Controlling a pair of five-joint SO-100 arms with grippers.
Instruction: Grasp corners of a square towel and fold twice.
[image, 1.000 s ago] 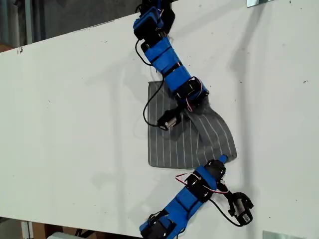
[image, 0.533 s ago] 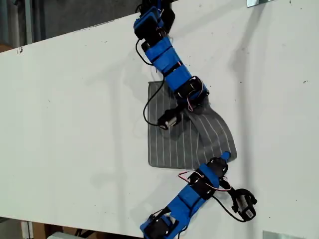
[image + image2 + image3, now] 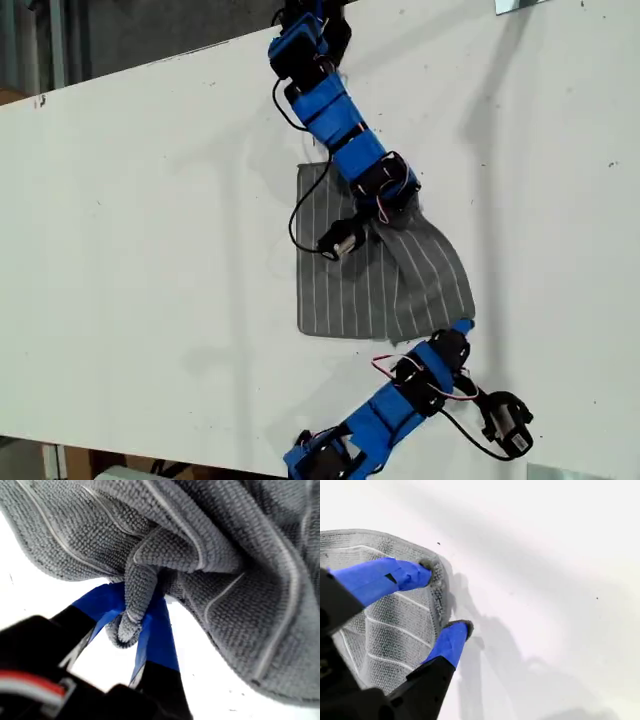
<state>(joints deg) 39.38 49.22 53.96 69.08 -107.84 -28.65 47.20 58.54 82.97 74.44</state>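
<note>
— What is that grey thing on the white table (image 3: 150, 200)?

— That's the towel (image 3: 345, 285). It's soft and bumpy, like tiny loops, with thin white stripes running along it. It lies near the middle of the table, a bit toward the exterior view's right.

— Is it flat?

— Only partly. The side toward the exterior view's left lies flat with straight edges. The side toward the exterior view's right is lifted and bunched, and it fans out in a slanted flap.

— Who's holding it up?

— My first gripper (image 3: 134, 622). Its blue jaws are pinching a rolled-up bit of the cloth, and the towel hangs around it in thick folds. In the exterior view that arm reaches down from the top edge.

— And the other one?

— My second gripper (image 3: 445, 597) comes from the exterior view's bottom edge. Its two blue fingers (image 3: 451, 642) are spread apart, with one rounded corner (image 3: 436, 582) of the towel between them. One finger lies over the cloth, the other sits just beside its edge on the table. They aren't squeezing it.

— Is there room to move?

— Lots. The table is wide and bare to the exterior view's left of the towel, and also to its right. A black cable (image 3: 297, 210) loops over the flat part.
</note>
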